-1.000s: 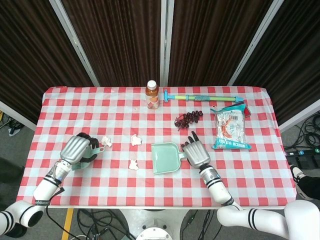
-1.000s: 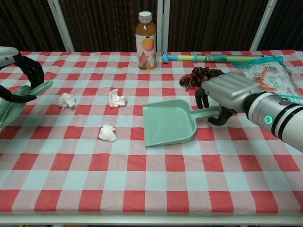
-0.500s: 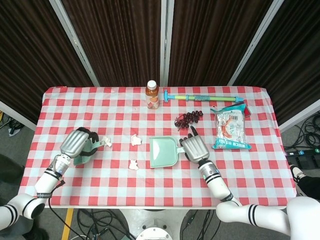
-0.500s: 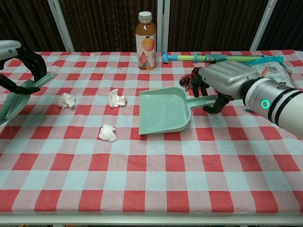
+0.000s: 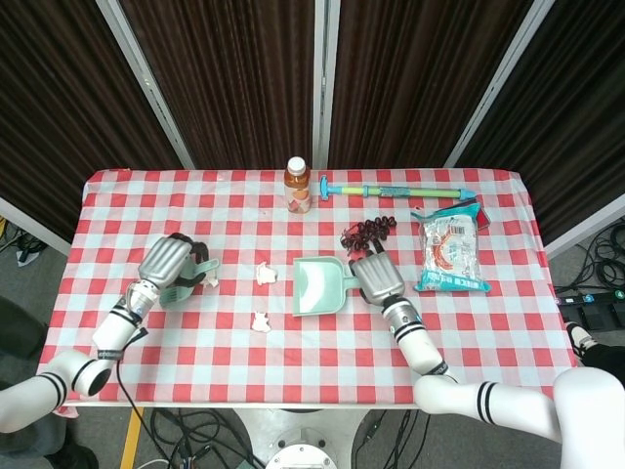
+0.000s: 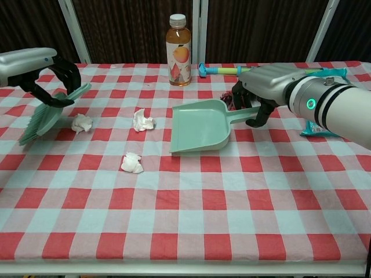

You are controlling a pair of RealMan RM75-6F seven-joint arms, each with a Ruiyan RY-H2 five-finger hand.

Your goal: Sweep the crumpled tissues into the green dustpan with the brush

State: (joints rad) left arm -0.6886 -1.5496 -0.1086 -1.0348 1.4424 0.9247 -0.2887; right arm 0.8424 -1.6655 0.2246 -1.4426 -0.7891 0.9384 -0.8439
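Observation:
My right hand (image 6: 264, 87) (image 5: 376, 277) grips the handle of the green dustpan (image 6: 197, 125) (image 5: 318, 286), which lies flat near the table's middle with its mouth facing left. My left hand (image 6: 43, 72) (image 5: 168, 264) holds the green brush (image 6: 49, 113) (image 5: 184, 281) above the cloth at the left, bristles angled down. Three crumpled tissues lie between them: one (image 6: 82, 123) just right of the brush, one (image 6: 142, 120) (image 5: 265, 273) close to the dustpan's mouth, and one (image 6: 132, 163) (image 5: 261, 320) nearer the front edge.
An orange drink bottle (image 6: 178, 51) stands at the back centre. A long toy stick (image 6: 272, 70) lies behind the dustpan, dark grapes (image 5: 368, 231) sit just beyond my right hand, and a snack packet (image 5: 451, 248) lies at the right.
My right hand has slid the dustpan away from the front edge and slightly left. My left hand has carried the brush rightwards, close to the leftmost tissue.

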